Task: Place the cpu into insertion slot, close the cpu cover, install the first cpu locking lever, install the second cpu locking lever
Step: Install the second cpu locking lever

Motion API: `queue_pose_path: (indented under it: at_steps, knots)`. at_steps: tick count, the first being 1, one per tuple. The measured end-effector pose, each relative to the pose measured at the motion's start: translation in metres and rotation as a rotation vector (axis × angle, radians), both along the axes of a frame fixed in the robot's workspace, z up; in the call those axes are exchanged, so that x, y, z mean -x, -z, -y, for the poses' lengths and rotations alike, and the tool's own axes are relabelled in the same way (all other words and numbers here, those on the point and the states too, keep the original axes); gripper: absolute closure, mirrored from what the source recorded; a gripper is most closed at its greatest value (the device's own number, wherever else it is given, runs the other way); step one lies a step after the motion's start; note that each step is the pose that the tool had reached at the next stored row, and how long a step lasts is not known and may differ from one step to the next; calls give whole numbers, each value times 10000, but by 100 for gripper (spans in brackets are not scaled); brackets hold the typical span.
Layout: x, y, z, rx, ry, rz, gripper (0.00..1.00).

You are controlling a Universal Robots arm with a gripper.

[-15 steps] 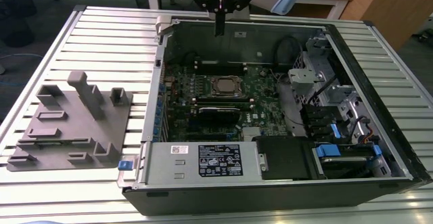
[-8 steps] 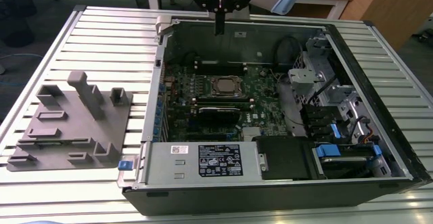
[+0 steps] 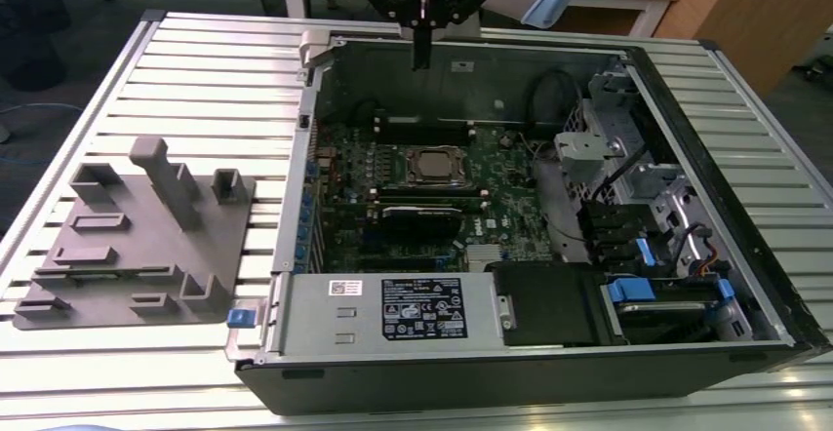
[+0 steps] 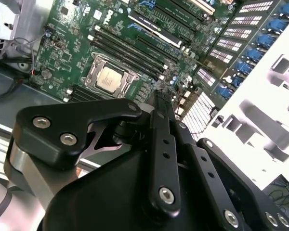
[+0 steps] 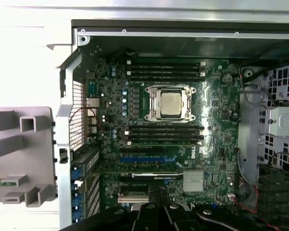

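Well below the jaws [image 3: 422, 60], pressed together and holding nothing, the cpu [image 5: 170, 102] sits in the insertion slot [image 5: 153, 103] under the cpu cover [image 5: 170, 88].

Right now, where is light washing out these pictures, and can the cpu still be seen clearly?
In the first wrist view the table beside the case is blown out white; in the second wrist view the grey fixture glares white; the cpu stays readable in both wrist views.
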State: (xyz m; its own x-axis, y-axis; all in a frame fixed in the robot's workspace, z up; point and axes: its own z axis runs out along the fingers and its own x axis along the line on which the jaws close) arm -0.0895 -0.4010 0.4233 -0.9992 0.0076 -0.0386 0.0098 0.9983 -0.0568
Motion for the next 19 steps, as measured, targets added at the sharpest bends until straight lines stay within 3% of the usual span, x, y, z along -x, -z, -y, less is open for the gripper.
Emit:
queue_pose_path:
  at_steps: [8,16,17,19]
  knots:
    - [-1,143,3,2,87,-17,89]
    - [-1,151,2,2,87,-24,89]
    - [-1,161,2,-8,88,-22,89]
    - [-1,184,3,-99,86,-24,89]
